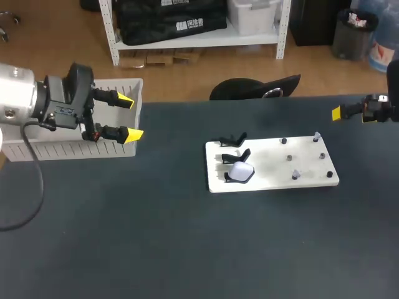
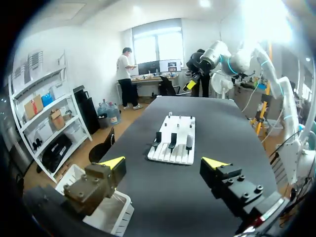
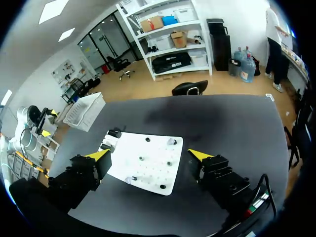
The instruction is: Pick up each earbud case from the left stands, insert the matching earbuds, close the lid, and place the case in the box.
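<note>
we see dark table (image 1: 156, 249) | wood floor (image 1: 56, 37) behind it | white shelving (image 1: 114, 34) standing on that floor | we note bright windows (image 2: 158, 47) | white walls (image 2: 94, 54) | ceiling light panels (image 3: 49, 10) lit

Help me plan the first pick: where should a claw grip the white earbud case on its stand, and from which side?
Likely across the rounded body of the white earbud case, coming down from above: the black stand cradles it from below and along one edge, leaving its top face bare.
</note>
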### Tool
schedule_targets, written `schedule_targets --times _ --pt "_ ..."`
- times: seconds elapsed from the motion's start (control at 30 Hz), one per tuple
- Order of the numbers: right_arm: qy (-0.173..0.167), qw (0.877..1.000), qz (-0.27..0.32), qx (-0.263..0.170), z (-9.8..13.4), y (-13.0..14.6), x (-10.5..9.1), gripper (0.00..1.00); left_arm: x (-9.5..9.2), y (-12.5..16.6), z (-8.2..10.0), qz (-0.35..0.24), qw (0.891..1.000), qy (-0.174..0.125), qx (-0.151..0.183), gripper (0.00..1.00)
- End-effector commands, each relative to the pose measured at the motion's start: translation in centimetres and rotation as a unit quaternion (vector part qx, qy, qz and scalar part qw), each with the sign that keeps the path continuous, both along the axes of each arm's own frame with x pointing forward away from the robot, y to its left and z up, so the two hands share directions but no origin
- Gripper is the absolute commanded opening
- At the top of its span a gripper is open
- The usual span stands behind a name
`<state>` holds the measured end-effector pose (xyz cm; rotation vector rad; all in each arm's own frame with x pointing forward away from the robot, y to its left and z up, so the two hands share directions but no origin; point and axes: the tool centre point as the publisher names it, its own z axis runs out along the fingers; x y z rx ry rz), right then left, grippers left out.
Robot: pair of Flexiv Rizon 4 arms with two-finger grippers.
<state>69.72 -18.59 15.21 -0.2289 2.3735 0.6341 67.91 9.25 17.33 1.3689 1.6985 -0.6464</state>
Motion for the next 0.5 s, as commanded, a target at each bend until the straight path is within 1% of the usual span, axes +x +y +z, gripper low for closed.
schedule_targets --times 0.03,0.07,0.1,0.13,0.17,0.2,0.3,0.33,0.43,0.5 --pt "0.000 1.000 0.001 0.000 -0.1 0.0 0.1 1.00 0.4 0.5 -0.1 -0.100 0.993 0.003 -0.059 1.00" --pt "0.000 1.000 0.001 0.000 -0.1 0.0 0.1 1.00 0.4 0.5 -0.1 -0.100 0.993 0.003 -0.059 1.00" --pt "0.000 1.000 0.001 0.000 -0.1 0.0 0.1 1.00 0.0 0.2 -0.4 -0.083 0.995 0.005 -0.050 1.00" --pt "0.000 1.000 0.001 0.000 -0.1 0.0 0.1 1.00 -0.4 -0.2 -0.7 -0.082 0.996 0.004 -0.042 1.00" --pt "0.000 1.000 0.001 0.000 -0.1 0.0 0.1 1.00 -0.6 -0.7 -1.1 -0.067 0.997 0.016 -0.038 1.00" --pt "0.000 1.000 0.001 0.000 -0.1 0.0 0.1 1.00 -1.0 -1.3 -1.3 -0.070 0.997 0.020 -0.038 1.00" --pt "0.000 1.000 0.001 0.000 -0.1 0.0 0.1 1.00 -1.6 -2.9 -2.0 -0.054 0.998 0.025 -0.024 1.00" --pt "0.000 1.000 0.001 0.000 -0.1 0.0 0.1 1.00 -1.7 -3.4 -2.2 -0.045 0.998 0.026 -0.028 1.00" --pt "0.000 1.000 0.001 0.000 -0.1 0.0 0.1 1.00 -2.1 -5.5 -2.9 -0.051 0.998 0.025 -0.020 1.00" --pt "0.000 1.000 0.001 0.000 -0.1 0.0 0.1 1.00 -2.0 -6.6 -3.6 -0.058 0.998 0.030 -0.022 1.00"
